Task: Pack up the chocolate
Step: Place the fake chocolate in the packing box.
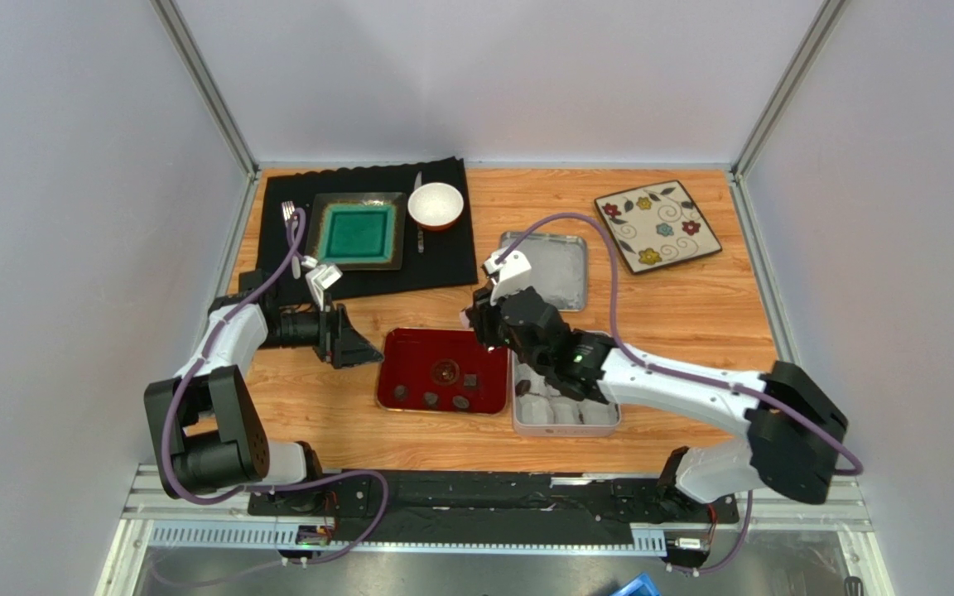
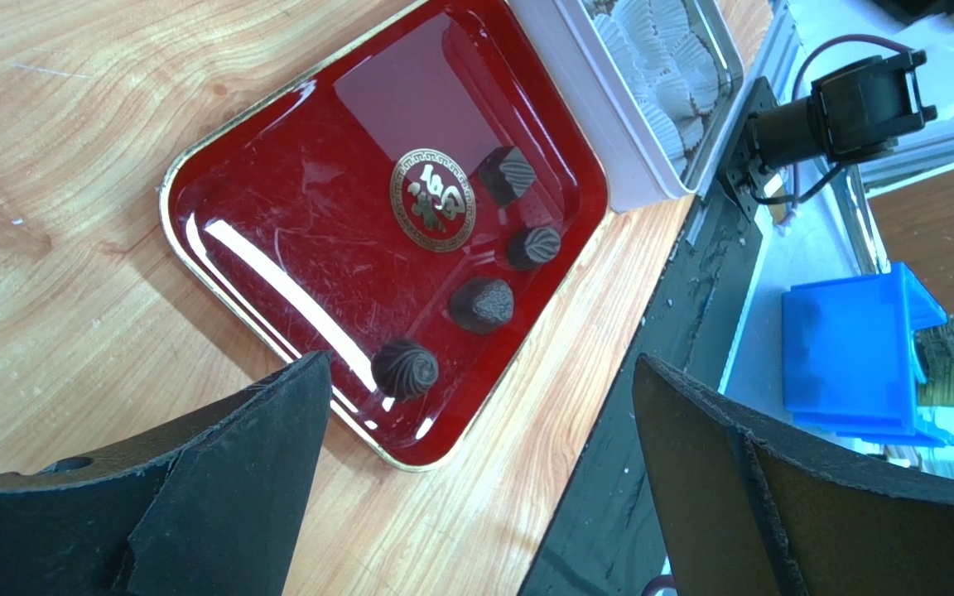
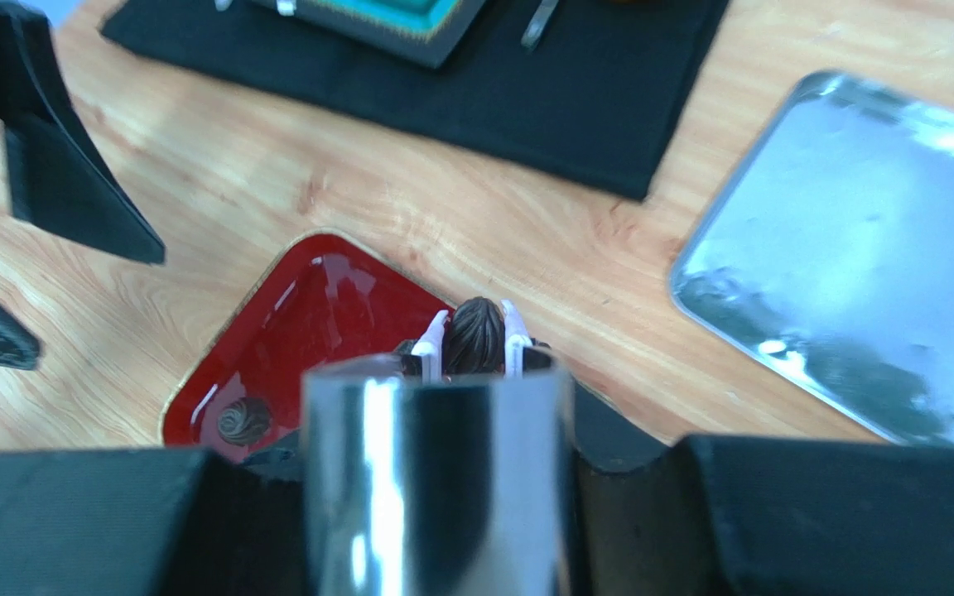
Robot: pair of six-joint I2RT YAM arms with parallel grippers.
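Right pincer clamped tongs, whose tips pinched one chocolate above the tray's far right corner. Tin lay just right and nearer. Left pincer hung spread left of the tray; four pieces lay inside.

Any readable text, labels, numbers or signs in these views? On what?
No readable text anywhere.
Gold round emblem in the middle of the red tray: ornamental marks, too small to read.
Flowered plate: pattern only, no words.
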